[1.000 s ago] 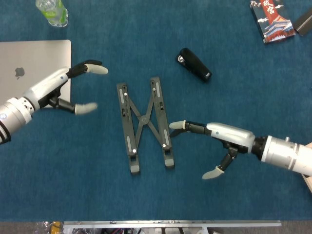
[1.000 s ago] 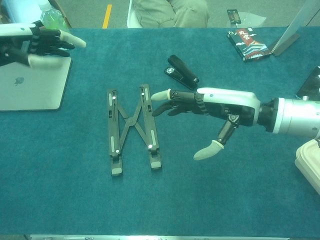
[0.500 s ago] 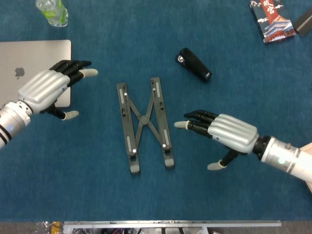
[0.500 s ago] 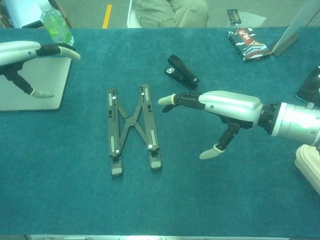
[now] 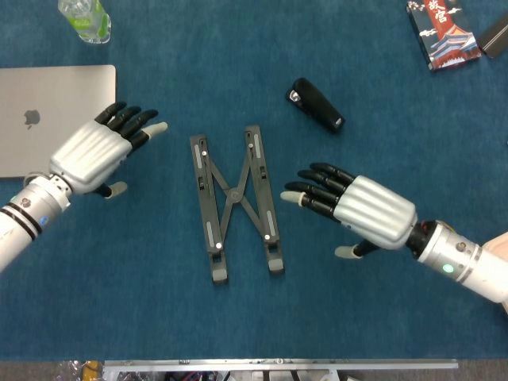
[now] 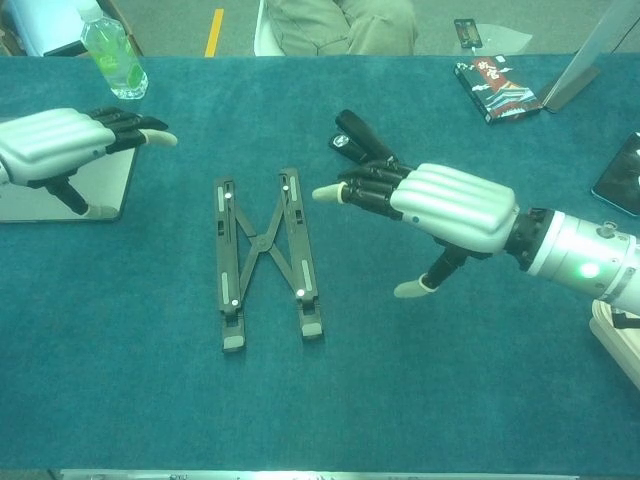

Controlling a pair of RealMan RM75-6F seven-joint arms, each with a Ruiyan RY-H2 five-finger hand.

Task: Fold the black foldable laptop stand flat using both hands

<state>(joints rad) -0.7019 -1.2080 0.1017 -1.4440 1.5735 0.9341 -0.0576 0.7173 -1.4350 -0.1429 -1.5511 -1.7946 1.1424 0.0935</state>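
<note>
Blue cloth (image 5: 238, 317) — laptop stand (image 5: 236, 198) seemingly untouched between left hand (image 5: 99, 151), right hand (image 5: 361, 210).

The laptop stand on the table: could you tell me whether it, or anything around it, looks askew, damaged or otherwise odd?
Nothing stands out. The laptop stand lies on the blue cloth, its two rails apart and joined by crossed links, with no visible damage. The left robot hand and right robot hand are open on either side, touching nothing. The black stapler lies beyond, apart.

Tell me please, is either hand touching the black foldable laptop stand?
No, the black foldable laptop stand lies untouched between the left hand and right hand.
</note>
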